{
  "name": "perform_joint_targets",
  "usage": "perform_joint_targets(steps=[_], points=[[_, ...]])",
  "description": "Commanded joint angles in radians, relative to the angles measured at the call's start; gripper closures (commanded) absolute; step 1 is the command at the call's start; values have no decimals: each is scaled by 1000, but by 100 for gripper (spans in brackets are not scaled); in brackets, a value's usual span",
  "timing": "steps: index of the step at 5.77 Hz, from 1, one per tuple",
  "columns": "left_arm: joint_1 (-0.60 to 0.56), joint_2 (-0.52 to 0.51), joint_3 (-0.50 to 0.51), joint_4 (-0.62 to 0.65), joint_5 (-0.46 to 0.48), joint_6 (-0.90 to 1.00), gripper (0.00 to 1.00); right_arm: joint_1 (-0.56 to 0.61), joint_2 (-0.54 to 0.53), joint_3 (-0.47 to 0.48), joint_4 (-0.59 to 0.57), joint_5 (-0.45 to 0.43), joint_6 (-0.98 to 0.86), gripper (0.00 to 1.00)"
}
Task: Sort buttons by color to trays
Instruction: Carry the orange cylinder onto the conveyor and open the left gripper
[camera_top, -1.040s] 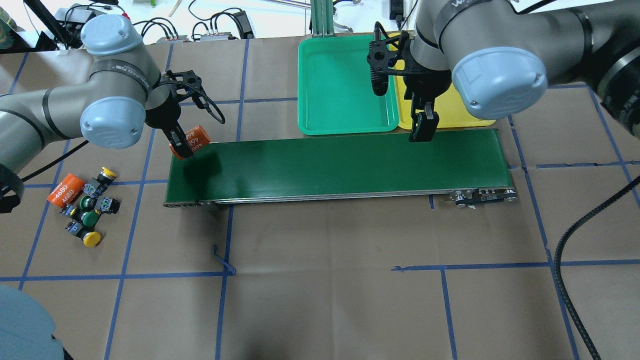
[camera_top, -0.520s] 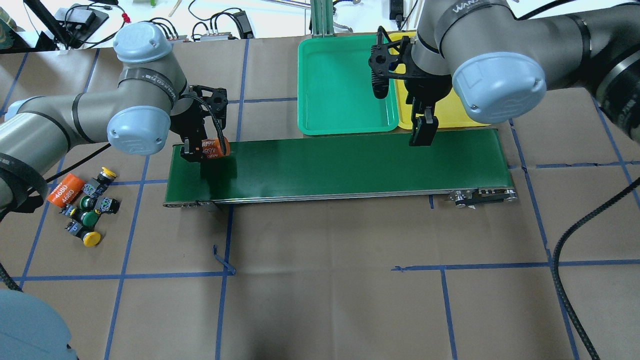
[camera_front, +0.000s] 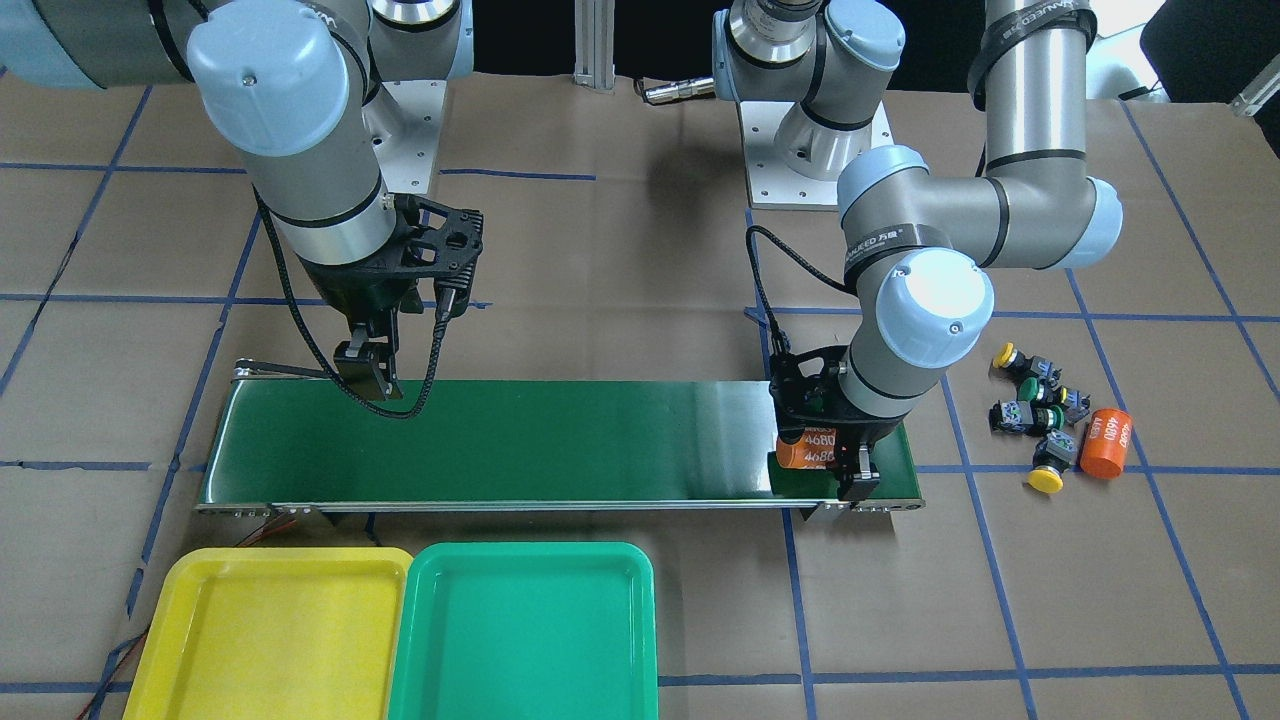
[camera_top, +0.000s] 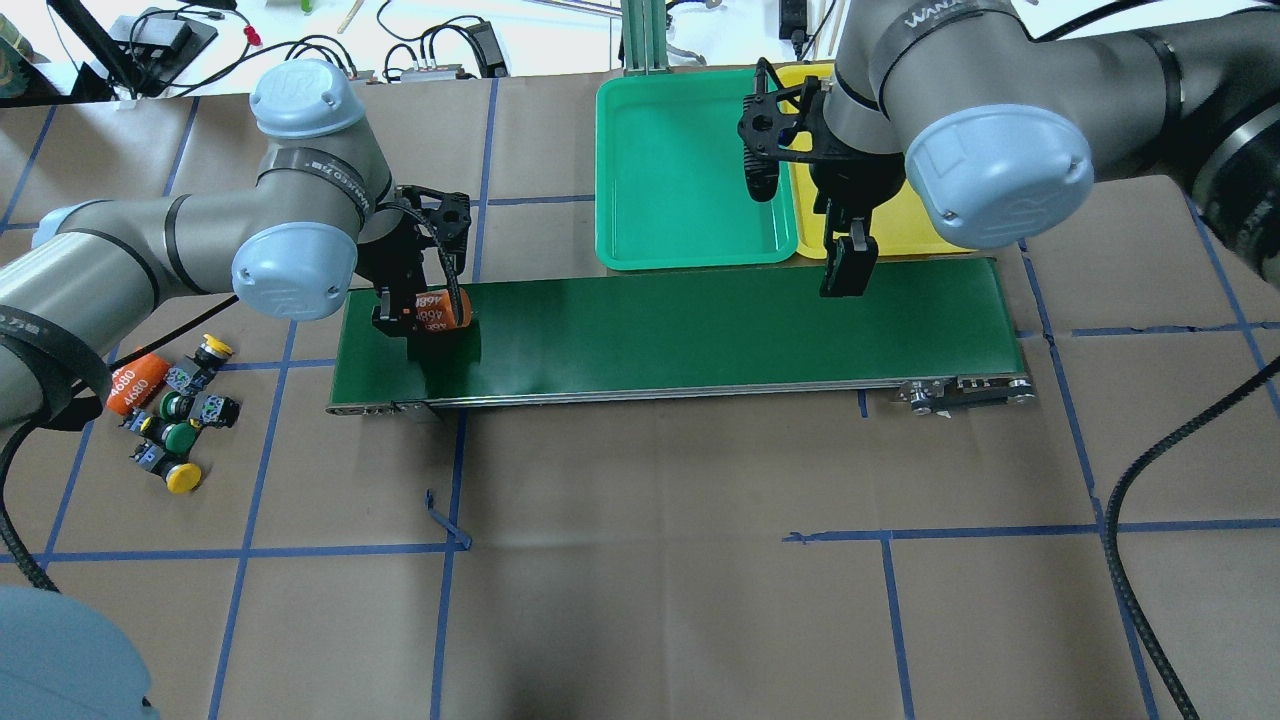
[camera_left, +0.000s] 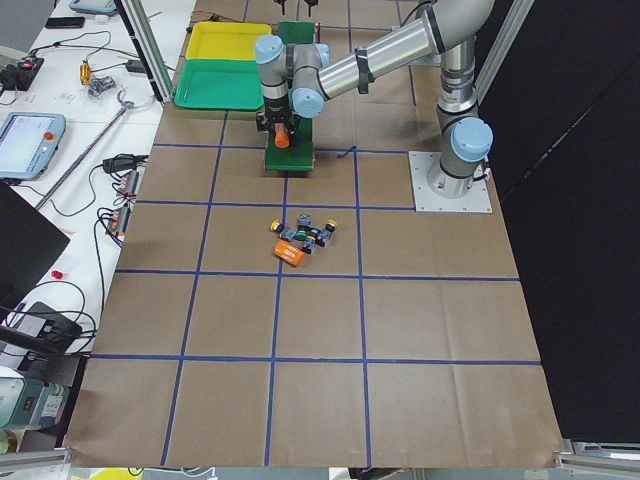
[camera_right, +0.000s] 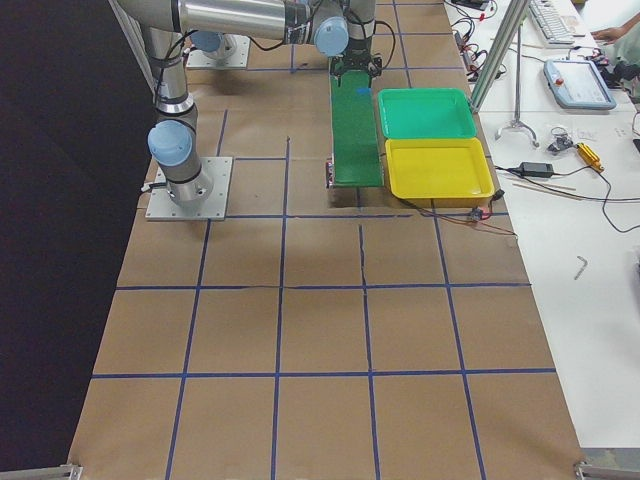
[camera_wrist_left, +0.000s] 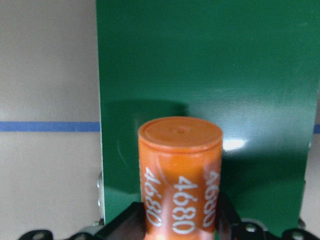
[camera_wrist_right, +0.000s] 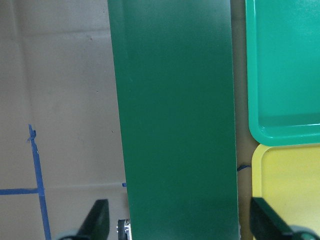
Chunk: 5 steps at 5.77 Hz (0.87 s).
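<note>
My left gripper (camera_top: 412, 322) is shut on an orange cylinder (camera_top: 441, 308) printed "4680", held just over the left end of the dark green conveyor belt (camera_top: 700, 330). The left wrist view shows that cylinder (camera_wrist_left: 180, 175) between the jaws above the belt. The buttons (camera_top: 180, 412), with yellow and green caps, lie in a cluster on the paper left of the belt, also seen from the front (camera_front: 1035, 415). My right gripper (camera_top: 848, 266) hangs open over the belt's right end, its fingers (camera_wrist_right: 97, 222) wide apart. The green tray (camera_top: 680, 150) and yellow tray (camera_top: 895, 238) sit side by side behind the belt.
A second orange "4680" cylinder (camera_top: 128, 382) lies beside the button cluster. Cables and electronics (camera_top: 440, 50) lie beyond the table's far edge. Blue tape lines cross the brown paper table top (camera_top: 650, 560). An aluminium post (camera_top: 645, 35) stands behind the green tray.
My left arm has carried the orange cylinder rightwards from the belt's left edge to a spot over the belt and lower. The right gripper has barely moved.
</note>
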<state>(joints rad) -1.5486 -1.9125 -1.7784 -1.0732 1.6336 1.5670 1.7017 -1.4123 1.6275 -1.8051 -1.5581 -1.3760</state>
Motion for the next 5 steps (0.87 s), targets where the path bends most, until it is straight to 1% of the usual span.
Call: perform_joint_targets(steps=[1, 2, 3, 4, 5], points=[[-4, -4, 14, 1, 0, -8, 2, 0, -1, 0, -7, 0, 0, 0], [5, 18, 20, -1, 2, -42, 2, 0, -1, 0, -7, -2, 0, 0], [62, 50, 19, 2, 5, -106, 2, 1, -1, 0, -8, -2, 0, 0], [187, 49, -4, 12, 0, -201, 2, 0, -4, 0, -10, -2, 0, 0], [287, 47, -6, 10, -9, -223, 2, 1, -4, 0, -10, -2, 8, 0]])
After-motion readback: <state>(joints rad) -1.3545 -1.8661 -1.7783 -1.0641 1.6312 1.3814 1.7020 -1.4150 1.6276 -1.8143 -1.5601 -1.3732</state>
